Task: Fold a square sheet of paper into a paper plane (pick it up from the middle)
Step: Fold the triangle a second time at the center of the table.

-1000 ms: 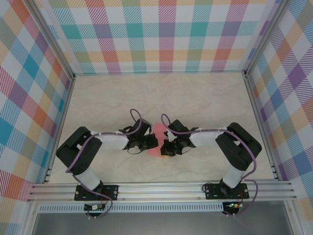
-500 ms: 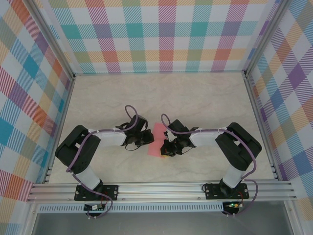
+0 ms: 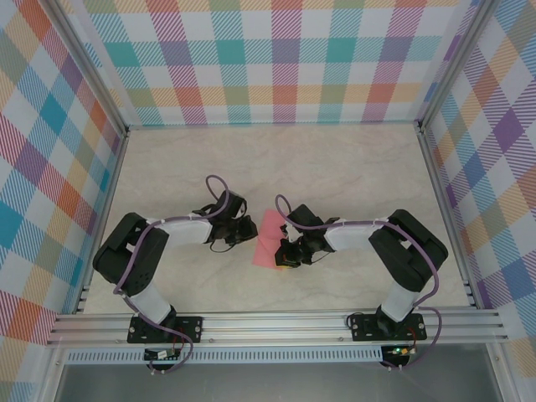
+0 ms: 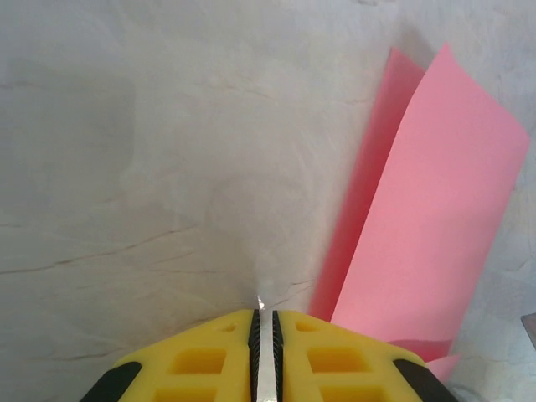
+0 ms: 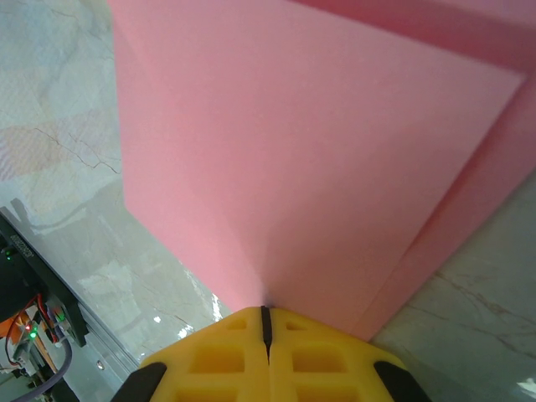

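Our right end effector (image 5: pixel 265 311) is pinched tight on an edge of the square sheet of paper (image 5: pixel 301 167) — folded, partly raised off the surface (image 3: pixel 352 167). Our left end effector (image 4: pixel 265 316), jaws barely parted and holding nothing, sits just left of the sheet — we see it between both arms.

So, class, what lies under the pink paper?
The square sheet of paper is folded: a second layer peeks out beneath, above the marbled table. Anything between or under them is covered.
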Controlling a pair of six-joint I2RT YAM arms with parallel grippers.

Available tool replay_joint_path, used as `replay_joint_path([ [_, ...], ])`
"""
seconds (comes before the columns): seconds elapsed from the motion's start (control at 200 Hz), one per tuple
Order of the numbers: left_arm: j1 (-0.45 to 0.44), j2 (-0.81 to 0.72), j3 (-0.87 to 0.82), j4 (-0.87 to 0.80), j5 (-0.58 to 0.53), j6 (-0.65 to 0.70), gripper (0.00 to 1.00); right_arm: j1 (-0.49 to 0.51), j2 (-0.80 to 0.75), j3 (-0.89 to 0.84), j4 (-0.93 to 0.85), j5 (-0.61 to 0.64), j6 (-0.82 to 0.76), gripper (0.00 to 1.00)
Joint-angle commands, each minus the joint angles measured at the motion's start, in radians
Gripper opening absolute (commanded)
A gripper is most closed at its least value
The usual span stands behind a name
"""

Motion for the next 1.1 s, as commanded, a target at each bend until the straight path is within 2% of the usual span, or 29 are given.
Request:
replay_joint_path([
  [0.0, 0.012, -0.076, -0.013, -0.001, 0.021, -0.009, 0.15, 0.008, 0.049, -0.017, -0.129, 0.064, -0.015, 0.00],
  [0.19, -0.020, -0.138, -0.052, 0.067, 0.145, 0.008, 0.13, 0.008, 0.051, -0.001, -0.134, 0.068, -0.016, 0.00],
  [0.415, -0.029, -0.026, -0.045, 0.122, 0.252, 0.046, 0.12, 0.008, 0.042, -0.002, -0.132, 0.071, -0.011, 0.01],
  [0.625, -0.029, 0.072, -0.027, 0.119, 0.204, 0.064, 0.12, 0.008, 0.013, 0.013, -0.138, 0.066, -0.011, 0.01],
  [0.85, -0.029, 0.070, -0.036, 0.042, 0.114, 0.099, 0.11, 0.008, -0.037, 0.076, -0.156, 0.046, -0.022, 0.04],
  [1.095, -0.029, 0.098, -0.040, 0.051, 0.124, 0.102, 0.11, 0.008, 0.011, 0.186, -0.160, 0.041, -0.026, 0.06],
])
